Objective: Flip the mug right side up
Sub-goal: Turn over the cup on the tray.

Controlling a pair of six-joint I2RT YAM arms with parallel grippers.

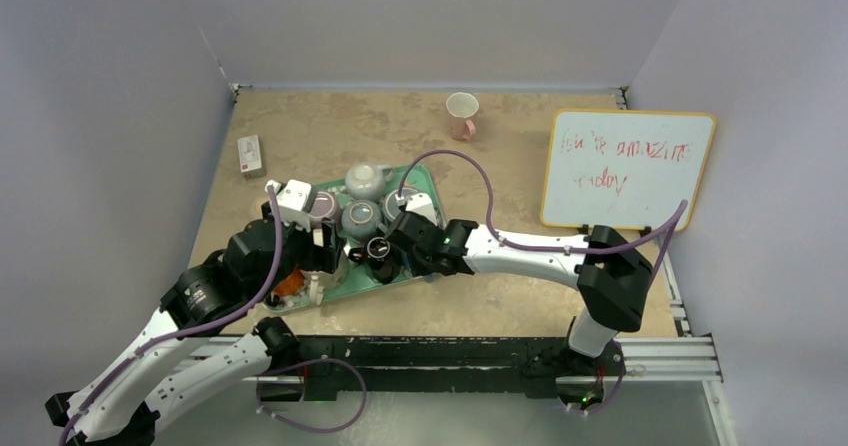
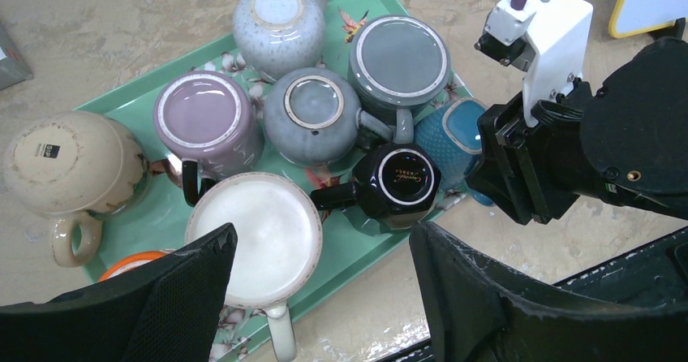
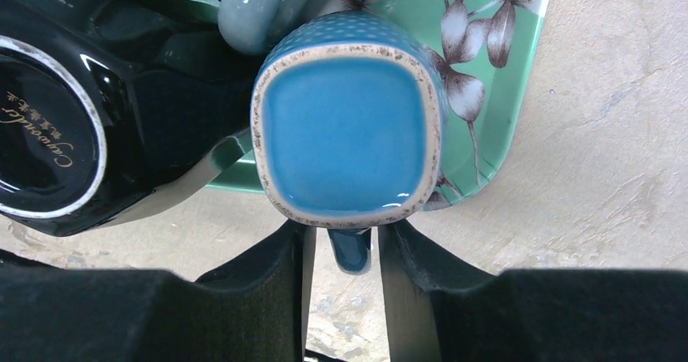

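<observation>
Shows, from the left, the left gripper [image 2: 323, 240] spread wide over a round matte white mug [image 2: 255, 236] on a green flowered tray [image 2: 105, 98], a glossy faceted black mug [image 2: 397, 185], then the upturned, dotted, square-based blue mug [image 3: 349, 131] at the tray's right edge, handle between the right gripper's [image 3: 345, 230] slightly parted jaws.
</observation>
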